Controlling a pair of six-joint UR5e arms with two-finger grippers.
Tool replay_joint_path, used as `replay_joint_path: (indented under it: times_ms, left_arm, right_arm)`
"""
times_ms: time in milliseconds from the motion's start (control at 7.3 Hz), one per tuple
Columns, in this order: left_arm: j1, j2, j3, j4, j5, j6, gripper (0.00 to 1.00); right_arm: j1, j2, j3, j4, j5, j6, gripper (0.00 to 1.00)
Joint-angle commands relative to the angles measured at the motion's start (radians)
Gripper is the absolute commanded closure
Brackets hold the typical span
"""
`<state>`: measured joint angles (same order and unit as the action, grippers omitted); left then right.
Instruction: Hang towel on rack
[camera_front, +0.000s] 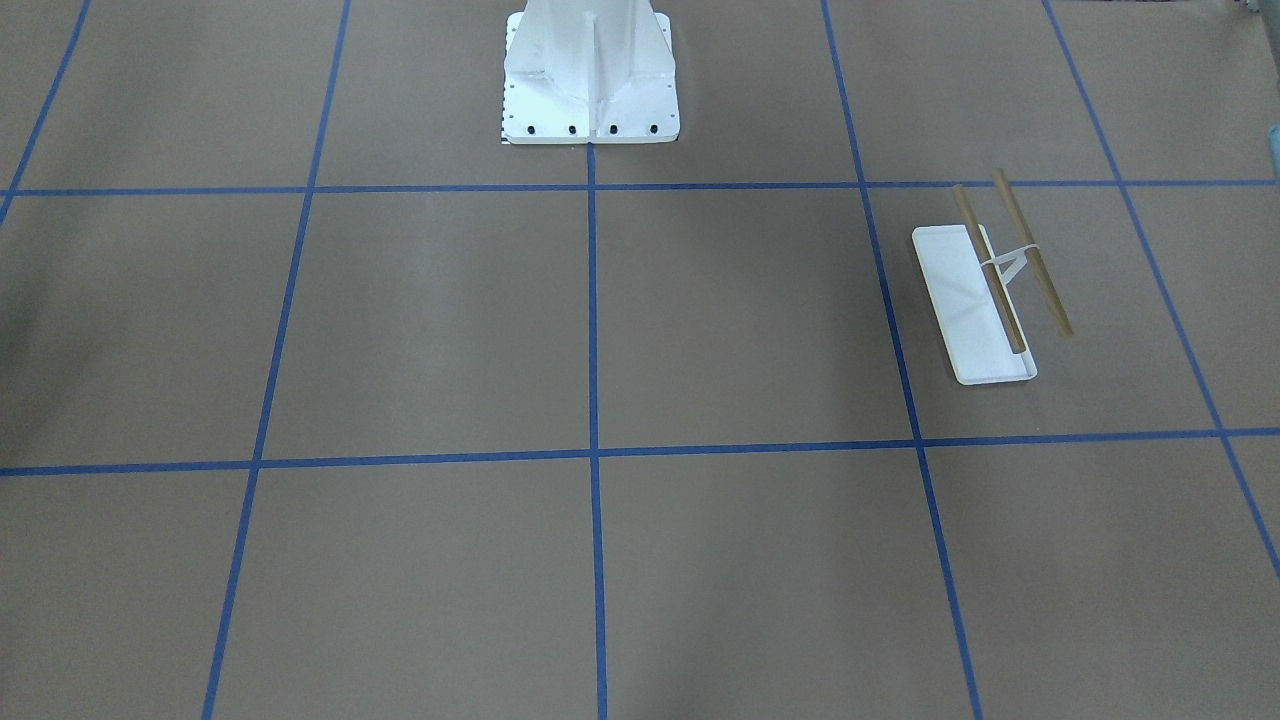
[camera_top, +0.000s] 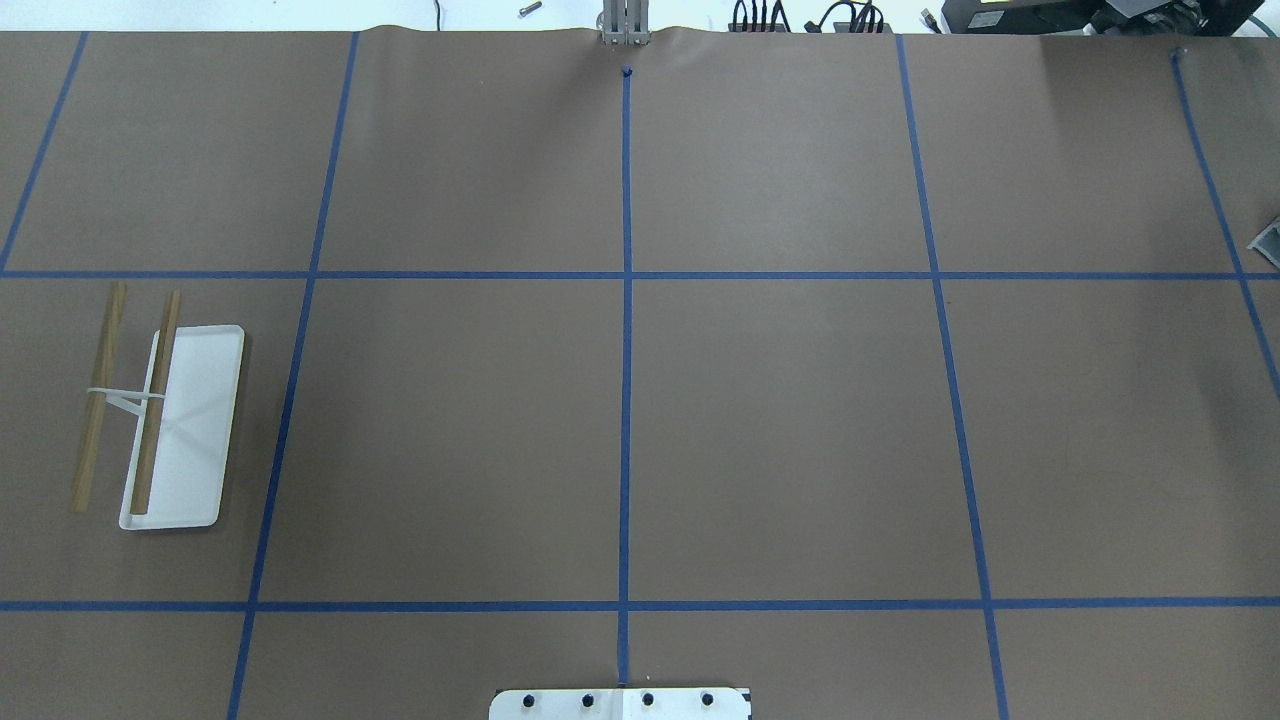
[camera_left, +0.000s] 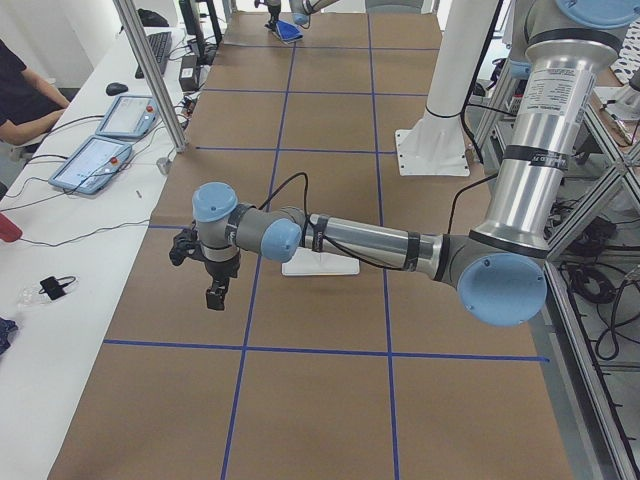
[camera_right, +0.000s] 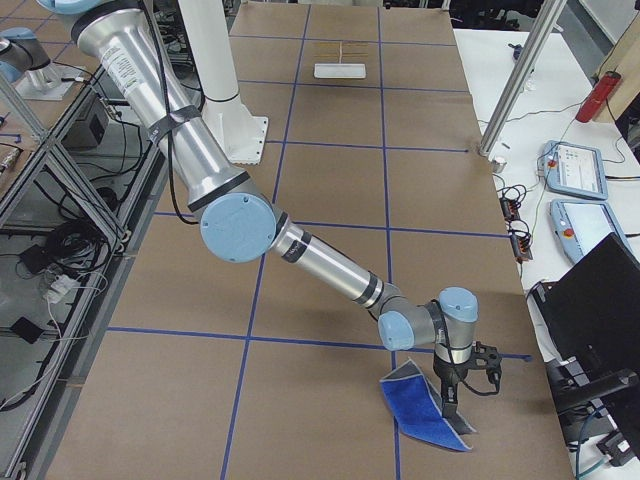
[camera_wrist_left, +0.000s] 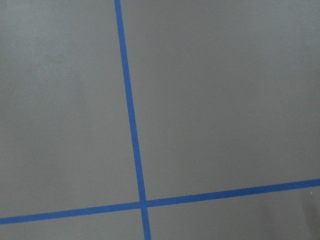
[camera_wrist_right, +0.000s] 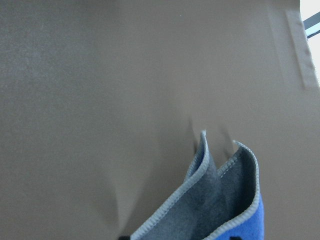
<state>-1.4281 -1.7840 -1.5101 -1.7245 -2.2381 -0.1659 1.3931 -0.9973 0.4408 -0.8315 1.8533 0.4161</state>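
Observation:
The rack (camera_front: 975, 310) has a white tray base and two tan rods and stands on the robot's left side of the table; it also shows in the overhead view (camera_top: 195, 430). The blue towel (camera_right: 425, 415) lies partly raised at the far right end of the table. My right gripper (camera_right: 447, 412) stands on it. In the right wrist view the towel (camera_wrist_right: 225, 210) rises off the table as a pinched fold showing its grey underside, and the gripper is opening. My left gripper (camera_left: 213, 298) hangs above bare table near the rack (camera_left: 320, 266); it is open.
The white robot pedestal (camera_front: 590, 90) is bolted at the table's robot side. Blue tape lines (camera_wrist_left: 131, 120) grid the brown surface. Teach pendants (camera_right: 575, 170) and a post lie on the white bench beside the table. A seated person (camera_left: 20, 95) is at that bench.

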Motion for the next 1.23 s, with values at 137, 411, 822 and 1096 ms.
replay_joint_path:
  times_ms: [137, 411, 822, 1096]
  left_arm:
    - [0.000, 0.000, -0.006, -0.001, 0.000, -0.010, 0.02]
    - [0.000, 0.000, -0.007, -0.001, 0.000, -0.010, 0.02]
    - [0.000, 0.000, -0.007, -0.001, 0.000, -0.010, 0.02]
    - [0.000, 0.000, -0.006, -0.001, 0.000, -0.010, 0.02]
  right_arm:
    - [-0.009, -0.010, -0.017, 0.003, -0.002, 0.001, 0.21]
    - [-0.011, -0.010, -0.020, 0.003, -0.002, 0.001, 0.20]
    - [-0.013, -0.014, -0.037, 0.044, 0.001, 0.038, 0.52]
    - [-0.020, -0.015, -0.048, 0.074, 0.003, 0.075, 0.78]
